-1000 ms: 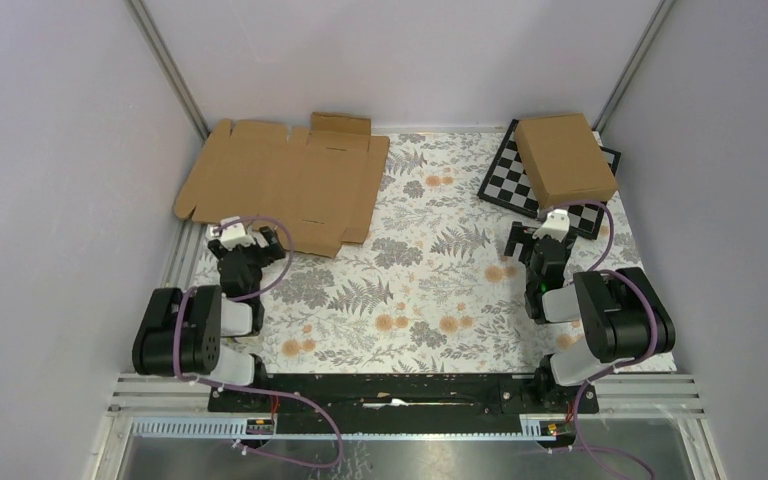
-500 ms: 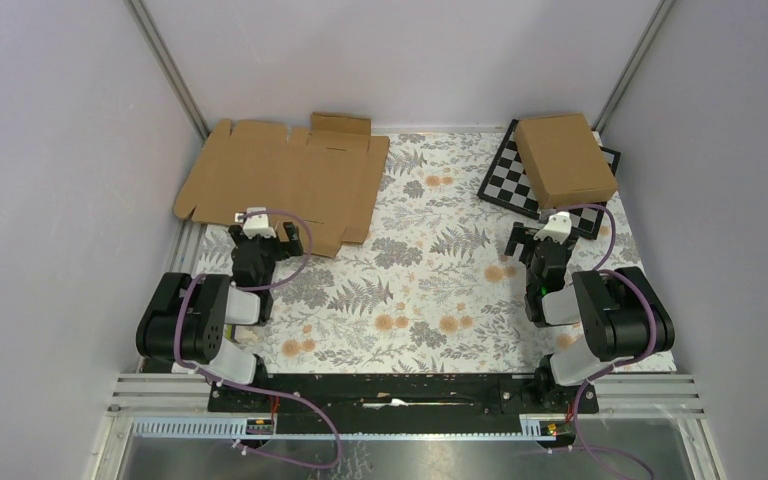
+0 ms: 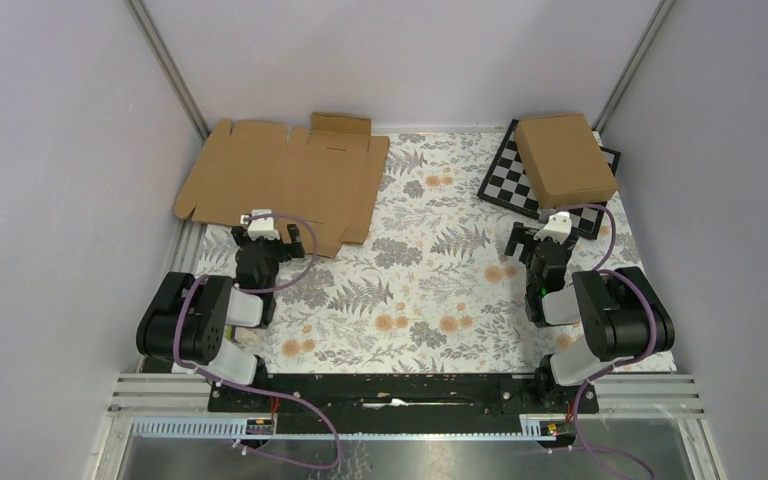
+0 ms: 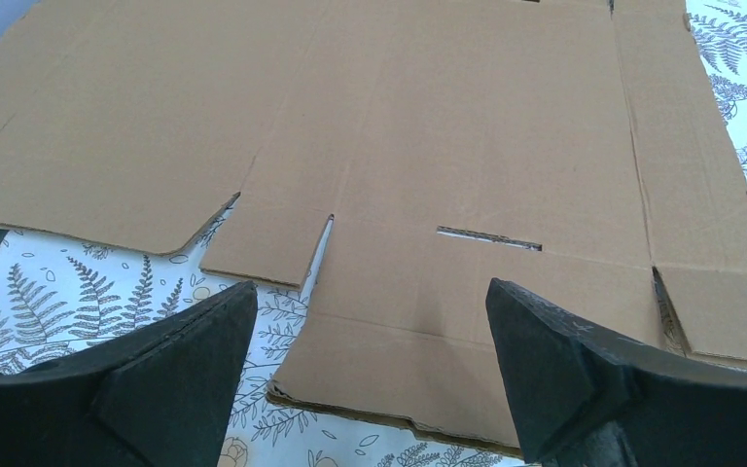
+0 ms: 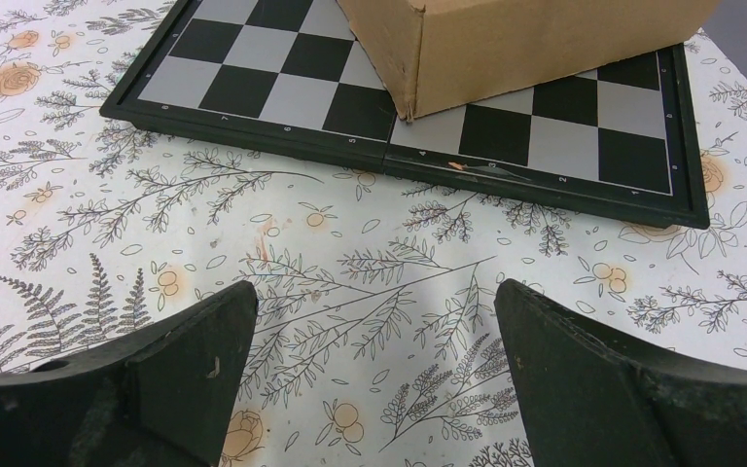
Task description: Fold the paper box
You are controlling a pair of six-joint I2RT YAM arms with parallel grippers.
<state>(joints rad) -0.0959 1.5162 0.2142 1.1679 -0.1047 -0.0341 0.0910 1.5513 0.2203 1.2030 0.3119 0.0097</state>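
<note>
Left fingers (image 4: 170, 365): we see them spread wide and holding nothing, their tips over the near edge of the flat cardboard sheet (image 4: 428, 146). They do not touch it.
Right fingers (image 5: 584, 375): spread wide and empty, above the floral worktop (image 5: 350, 243), short of the checkerboard (image 5: 253, 58).
Paper box (image 3: 565, 158): upper right of the overhead view, folded shut, lying on the checkerboard and covering much of it.
Materials: matt brown corrugated card. The sheet is die-cut with flaps, notches and two narrow slots. The board has black and silvery squares in a black rim. The fingers are matt black wedges.
Hidden: the right wrist view shows only the box's lower corner, cut off by the top of the frame. The bottom edge crops the finger bases.
</note>
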